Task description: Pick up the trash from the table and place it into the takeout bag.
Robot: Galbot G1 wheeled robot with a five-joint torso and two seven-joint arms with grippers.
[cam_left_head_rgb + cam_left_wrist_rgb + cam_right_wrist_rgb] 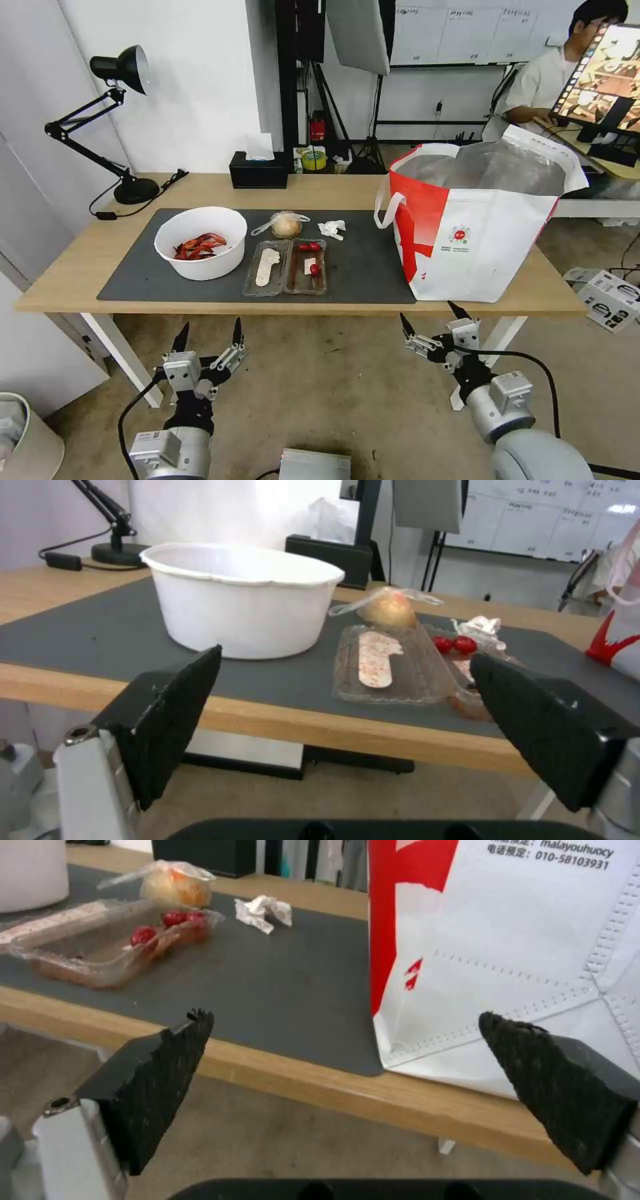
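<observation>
On the dark mat of the table (320, 190) stands a white bowl (200, 241) (243, 597) with red crayfish shells. Beside it lies an open clear clamshell tray (287, 267) (393, 667) (110, 947) with red bits. Behind the tray sit a small clear bag with a beige lump (286, 225) (389, 609) (175, 886) and a crumpled white tissue (332, 229) (265, 911). The white-and-red takeout bag (477, 223) (507, 950) stands open at the right end. My left gripper (208, 333) (347, 685) and right gripper (430, 315) (347, 1020) hang open and empty below the front edge.
A black tissue box (259, 172) and a black desk lamp (120, 120) stand along the table's far side. A person sits at a monitor (603, 80) behind the bag. White table legs (123, 357) stand near both arms; a bin (27, 440) is on the floor at left.
</observation>
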